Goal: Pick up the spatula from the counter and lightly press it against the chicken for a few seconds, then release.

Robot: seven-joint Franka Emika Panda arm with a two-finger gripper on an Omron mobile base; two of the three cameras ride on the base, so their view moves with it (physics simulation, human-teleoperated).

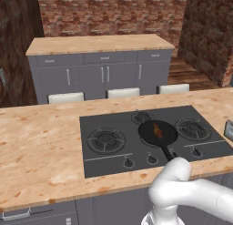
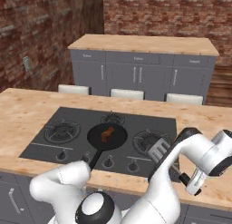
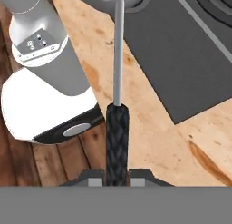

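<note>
Notably, the spatula (image 3: 117,128) pairs braided black handle, grey shaft.

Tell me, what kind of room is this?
Looks like a kitchen: a stove set in a wooden counter, a pan with chicken on it, and grey cabinets behind.

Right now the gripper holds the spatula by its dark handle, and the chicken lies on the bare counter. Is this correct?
Not quite. The chicken lies in the black pan on the cooktop, as the left base view shows. The gripper does hold the spatula by its dark handle.
</note>
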